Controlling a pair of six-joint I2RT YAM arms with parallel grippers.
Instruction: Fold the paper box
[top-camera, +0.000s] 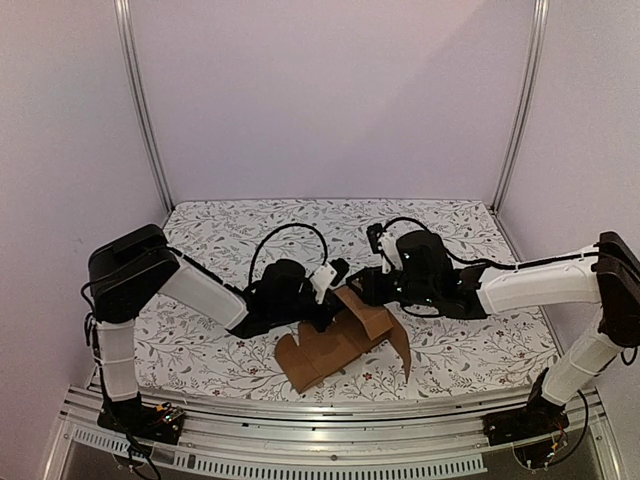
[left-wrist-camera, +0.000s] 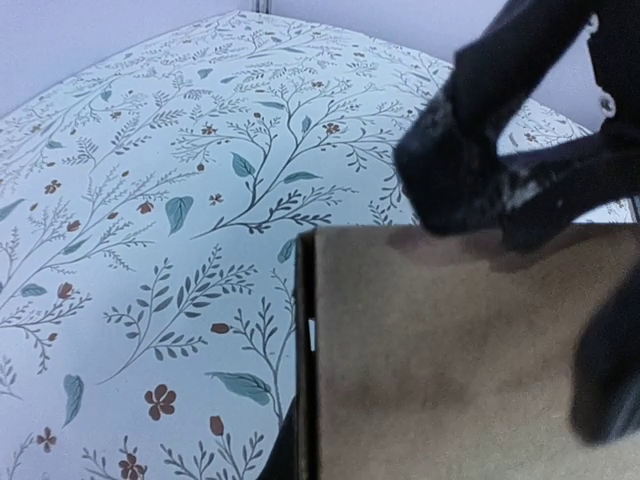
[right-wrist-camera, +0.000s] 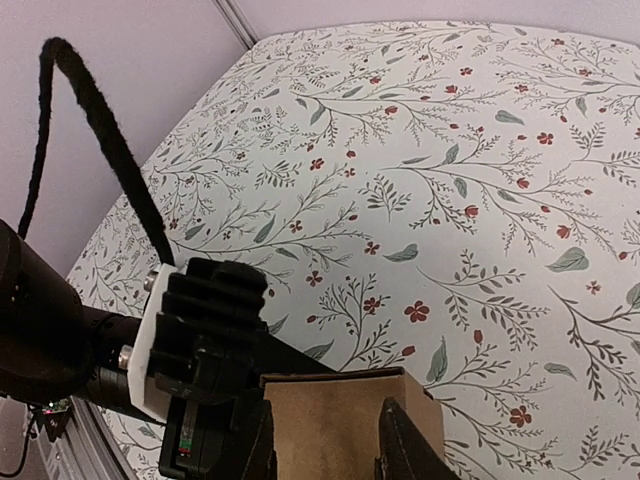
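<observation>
We see two arms reaching inward, meeting low over the one paper box (top-camera: 330, 352), which lies partly folded on the surface (top-camera: 220, 240) near its front edge. The left tool (top-camera: 333, 283) is clamped on its raised flap; the right tool (top-camera: 360, 291) has its fingers parted around it.

the box (top-camera: 335, 345) lay on the table (top-camera: 250, 230) near its front edge. the left gripper (top-camera: 330, 297) met it from the left, the right gripper (top-camera: 360, 291) from the right.

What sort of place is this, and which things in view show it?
Probably a robotics lab cell: left arm and right arm bolted along a metal rail, aluminium posts and plain walls around a floral tablecloth, a paper box between them.
</observation>
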